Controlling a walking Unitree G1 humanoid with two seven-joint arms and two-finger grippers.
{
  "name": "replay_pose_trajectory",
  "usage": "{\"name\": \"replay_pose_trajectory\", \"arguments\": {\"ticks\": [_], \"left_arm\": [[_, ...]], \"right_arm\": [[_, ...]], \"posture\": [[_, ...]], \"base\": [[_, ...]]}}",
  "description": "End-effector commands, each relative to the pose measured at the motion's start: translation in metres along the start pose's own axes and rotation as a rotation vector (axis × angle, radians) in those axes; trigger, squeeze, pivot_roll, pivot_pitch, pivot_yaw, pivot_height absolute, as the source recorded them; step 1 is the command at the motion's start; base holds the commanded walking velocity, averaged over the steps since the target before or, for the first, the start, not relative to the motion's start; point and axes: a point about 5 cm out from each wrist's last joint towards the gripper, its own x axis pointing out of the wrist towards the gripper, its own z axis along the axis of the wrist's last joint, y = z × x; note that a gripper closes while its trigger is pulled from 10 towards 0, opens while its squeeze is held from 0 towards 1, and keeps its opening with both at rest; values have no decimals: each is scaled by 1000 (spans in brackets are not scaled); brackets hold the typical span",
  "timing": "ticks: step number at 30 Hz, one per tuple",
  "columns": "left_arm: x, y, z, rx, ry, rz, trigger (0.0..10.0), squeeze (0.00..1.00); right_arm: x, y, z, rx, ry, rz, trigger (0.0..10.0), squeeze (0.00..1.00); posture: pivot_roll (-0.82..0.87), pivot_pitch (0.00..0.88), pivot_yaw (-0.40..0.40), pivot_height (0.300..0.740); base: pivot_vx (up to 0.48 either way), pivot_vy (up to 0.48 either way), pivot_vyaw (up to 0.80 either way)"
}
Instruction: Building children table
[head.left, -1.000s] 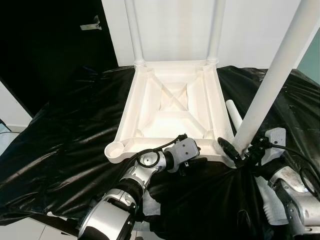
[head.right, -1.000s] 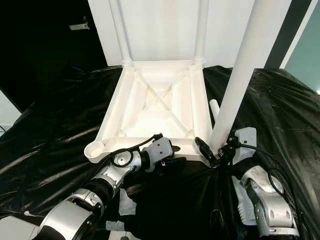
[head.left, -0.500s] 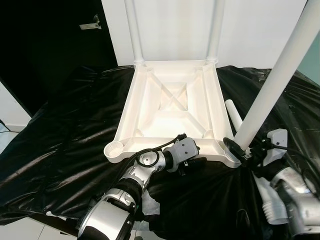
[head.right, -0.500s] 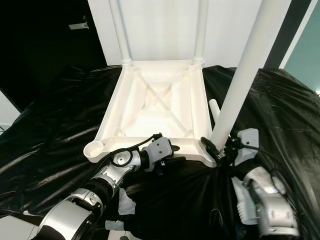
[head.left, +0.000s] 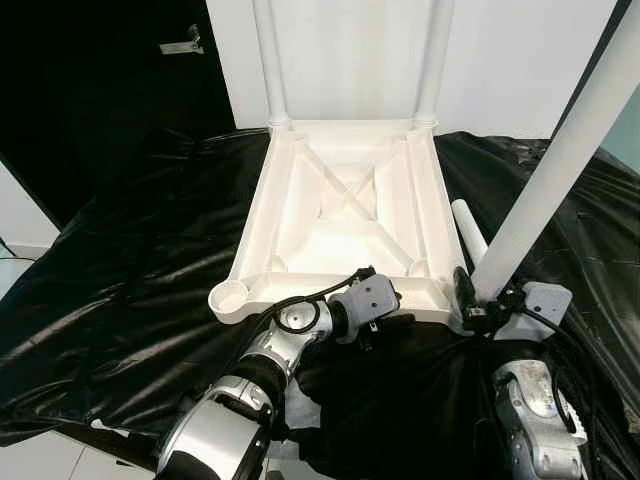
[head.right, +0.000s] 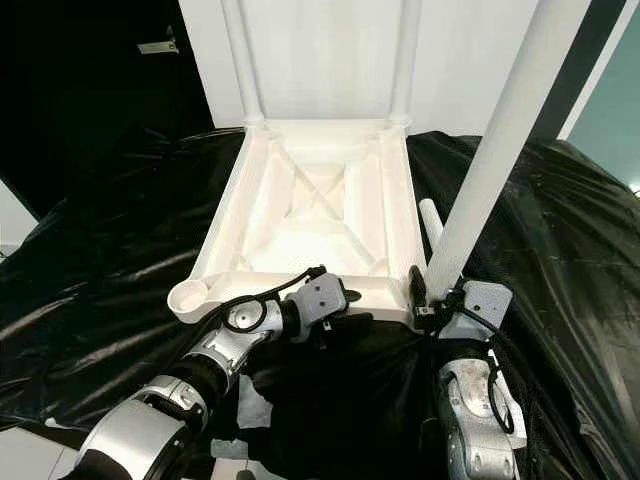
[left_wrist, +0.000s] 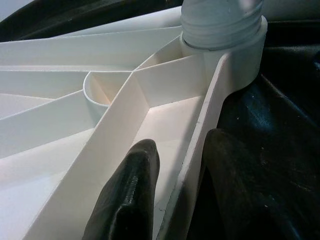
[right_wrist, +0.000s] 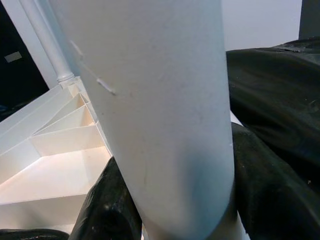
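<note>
Seating white leg into upturned white tabletop.
Right tool clamps leg at tabletop's near-right corner; left tool pinches tabletop's near rim.

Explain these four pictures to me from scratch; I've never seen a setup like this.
A humanoid robot is assembling a small white table. The two wide pictures come from cameras on its head, looking down; the two close-ups come from cameras on its wrists. The tabletop lies upside down on black plastic sheeting, with two legs fitted at the far corners. The left end effector clamps the near rim. The right end effector grips a third leg at the near right corner socket. A fourth leg lies beside the tabletop; the near left socket is empty.
</note>
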Motion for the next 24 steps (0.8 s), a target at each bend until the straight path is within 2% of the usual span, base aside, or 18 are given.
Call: {"name": "replay_pose_trajectory", "arguments": {"ticks": [1,2,3,5,8,9,11,12,16,18,20,24], "left_arm": [[1,-12,-19,-70,79,24,10000,0],[1,-12,-19,-70,79,25,10000,0],[0,-12,-20,-73,83,28,10000,0],[0,-13,-21,-74,84,29,10000,0],[0,-15,-21,-77,84,27,10000,0],[0,-15,-22,-77,83,26,10000,0],[0,-15,-22,-77,83,26,10000,0],[0,-16,-22,-78,83,26,10000,0],[1,-16,-22,-80,82,25,10000,0],[1,-18,-22,-83,82,24,10000,0],[1,-18,-22,-84,82,23,10000,0],[-1,-16,-23,-85,85,32,10000,0]], "right_arm": [[1,3,1,46,-7,-12,3843,0],[1,1,1,42,-1,-17,3843,0],[3,0,0,26,15,24,10000,1000],[4,0,0,22,14,44,10000,1000],[11,0,6,-26,15,171,10000,1000],[12,0,7,-46,18,213,10000,176],[12,0,7,-46,18,213,10000,176],[13,0,8,-66,17,250,10000,0],[12,-4,11,-130,17,348,10000,0],[13,-15,13,-172,49,427,10000,0],[13,-19,13,-180,65,447,10000,0],[18,-39,10,-178,151,452,10000,0]], "posture": [[-116,0,18,740],[-116,0,17,740],[-114,0,13,740],[-114,0,13,740],[-115,0,8,740],[-115,0,7,740],[-115,0,7,740],[-115,0,7,740],[-112,0,6,740],[-110,0,3,740],[-110,0,3,740],[-107,0,0,740]], "base": [[0,0,0],[0,0,0],[0,0,0],[0,0,0],[0,0,0],[0,0,0],[0,0,0],[0,0,0],[0,0,0],[0,0,0],[0,0,0],[0,0,0]]}}
